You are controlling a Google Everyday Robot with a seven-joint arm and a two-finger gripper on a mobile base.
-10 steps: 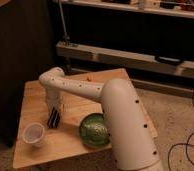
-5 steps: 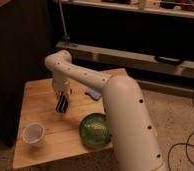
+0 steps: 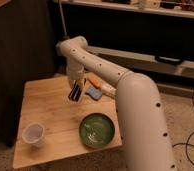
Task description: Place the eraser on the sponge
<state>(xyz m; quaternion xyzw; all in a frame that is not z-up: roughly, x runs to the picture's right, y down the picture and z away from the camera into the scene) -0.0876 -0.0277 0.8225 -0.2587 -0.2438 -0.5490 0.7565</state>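
You are looking at a wooden table (image 3: 45,102) with the white arm (image 3: 140,110) coming in from the lower right. It is rising to a bend near the table's back edge and then dropping down over the middle of the top.

The gripper (image 3: 77,89) is hanging at the end of that drop, over the centre of the table and just left of the sponge (image 3: 94,92). Its fingers are pinching shut on the eraser (image 3: 75,93), gripping it by the upper end. The eraser is hanging tilted below the fingers, its striped face turned toward you and its lower end pointing down and to the left. It seems to be held clear of the wood, though you cannot tell that for certain from this angle.

The sponge is lying flat on the table, apart from the eraser, with nothing resting on it. A white-and-orange tube (image 3: 103,86) is lying just behind and to the right of it, and the arm is partly covering its far end.

Nearer to you, a green bowl (image 3: 97,130) is sitting by the front edge, right of centre. A pale cup (image 3: 33,134) is standing upright near the front left corner, well apart from the bowl. A dark shelf (image 3: 155,56) is running along the wall behind.
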